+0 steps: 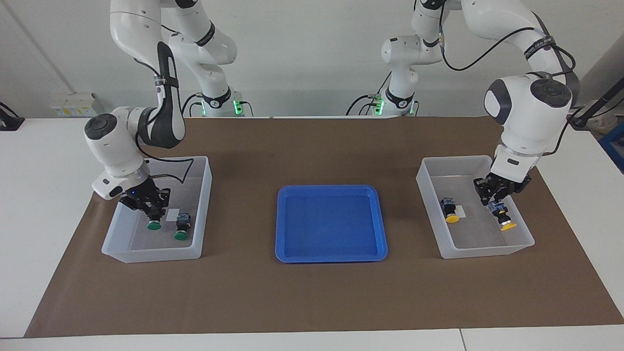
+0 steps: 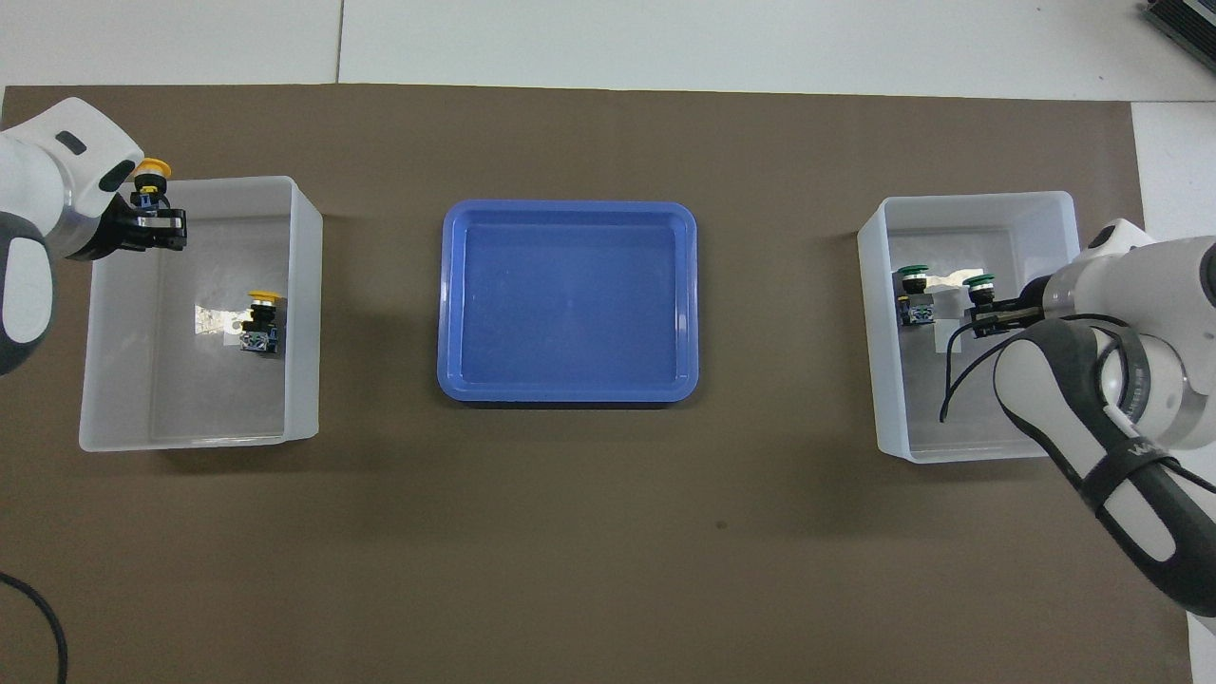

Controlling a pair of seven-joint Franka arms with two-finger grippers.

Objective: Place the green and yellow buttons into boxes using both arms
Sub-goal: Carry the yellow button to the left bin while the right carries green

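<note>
We record on the table (image 1: 312, 302) a blue tray (image 1: 331, 253) at centre, the right hand (image 1: 152, 210) grasping a green button (image 1: 154, 223) in the nine-o'clock box (image 1: 202, 204) beside another (image 1: 181, 233), and the left hand (image 1: 496, 201) grasping a yellow button (image 1: 507, 224) above the three-o'clock box (image 1: 431, 204) with another (image 1: 451, 217) in it, by the facing view.

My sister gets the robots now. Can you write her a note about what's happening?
Left hand: above the box at its end of the table, shut on a yellow button.
Right hand: in the other box, shut on a green button.
Done: one yellow button and one green button already lie in those boxes. The blue tray holds nothing.
Left: let go of both held buttons and lift the arms away.
</note>
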